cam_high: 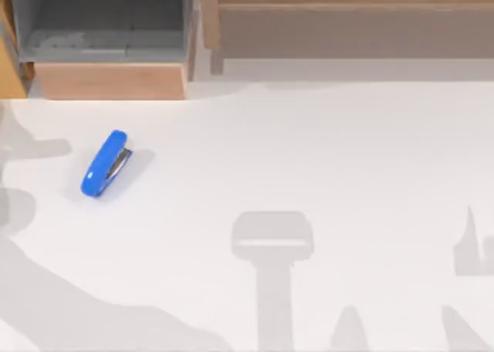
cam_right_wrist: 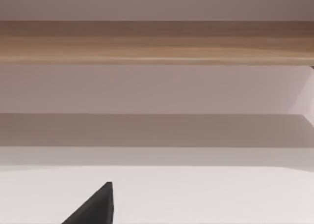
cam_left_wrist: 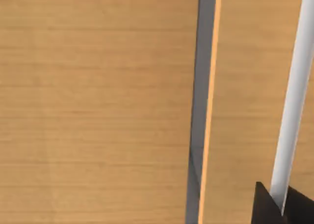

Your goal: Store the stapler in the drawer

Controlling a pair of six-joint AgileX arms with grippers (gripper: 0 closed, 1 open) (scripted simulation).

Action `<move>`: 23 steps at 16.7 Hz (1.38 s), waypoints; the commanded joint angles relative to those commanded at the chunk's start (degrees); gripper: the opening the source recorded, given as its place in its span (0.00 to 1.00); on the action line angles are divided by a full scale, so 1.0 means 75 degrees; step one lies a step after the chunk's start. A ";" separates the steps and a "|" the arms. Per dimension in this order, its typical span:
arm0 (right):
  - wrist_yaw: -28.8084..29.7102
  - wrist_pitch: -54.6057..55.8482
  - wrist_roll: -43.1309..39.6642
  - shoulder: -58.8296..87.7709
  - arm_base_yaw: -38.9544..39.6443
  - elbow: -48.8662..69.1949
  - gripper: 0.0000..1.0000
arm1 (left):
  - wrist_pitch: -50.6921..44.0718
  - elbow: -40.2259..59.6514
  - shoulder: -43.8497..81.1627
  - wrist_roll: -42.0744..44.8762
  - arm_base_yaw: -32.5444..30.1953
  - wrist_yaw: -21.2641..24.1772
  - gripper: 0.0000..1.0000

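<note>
The blue stapler [cam_high: 106, 164] lies slantwise on the white table at the left, its silver underside turned to the right. Behind it, at the far left, the drawer [cam_high: 112, 80] stands partly pulled out, beside an open grey compartment above a tan panel. A dark corner of my left gripper [cam_left_wrist: 274, 209] appears close against tan wooden panels with a grey gap between them. In the right wrist view, a dark edge of my right gripper [cam_right_wrist: 98, 208] hangs over the bare white tabletop.
A long wooden cabinet [cam_high: 347, 28] runs along the table's back, from the drawer to the right edge. A pale bar [cam_left_wrist: 294, 96] runs beside the wooden panels in the left wrist view. Arm shadows fall across the table's front and left.
</note>
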 joint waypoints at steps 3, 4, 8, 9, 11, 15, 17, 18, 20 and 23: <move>0.0000 0.0000 0.0000 0.0000 0.0000 0.0000 1.00 | 0.0407 -0.0796 -0.0336 0.0011 0.0222 0.0173 0.00; 0.0000 0.0000 0.0000 0.0000 0.0000 0.0000 1.00 | 0.0492 -0.0911 -0.0394 0.0025 0.0267 0.0205 0.00; 0.0000 0.0000 0.0000 0.0000 0.0000 0.0000 1.00 | 0.0493 -0.0917 -0.0363 0.0032 0.0234 0.0201 0.00; 0.0000 0.0000 0.0000 0.0000 0.0000 0.0000 1.00 | 0.0514 -0.0940 -0.0384 0.0034 0.0242 0.0212 0.00; 0.0000 0.0000 0.0000 0.0000 0.0000 0.0000 1.00 | 0.0691 -0.1217 -0.0546 0.0044 0.0330 0.0341 0.00; 0.0000 0.0000 0.0000 0.0000 0.0000 0.0000 1.00 | 0.1238 -0.2337 -0.0969 0.0038 0.0734 0.0732 0.00; 0.0000 0.0000 0.0000 0.0000 0.0000 0.0000 1.00 | 0.1465 -0.2713 -0.1135 0.0057 0.0905 0.0870 0.00; 0.0000 0.0000 0.0000 0.0000 0.0000 0.0000 1.00 | 0.1519 -0.2779 -0.1169 0.0068 0.0943 0.0899 0.00; 0.0000 0.0000 0.0000 0.0000 0.0000 0.0000 1.00 | 0.1523 -0.2783 -0.1171 0.0068 0.0946 0.0901 0.00; 0.0000 0.0000 0.0000 0.0000 0.0000 0.0000 1.00 | 0.1628 -0.2877 -0.1227 0.0076 0.1029 0.0991 0.00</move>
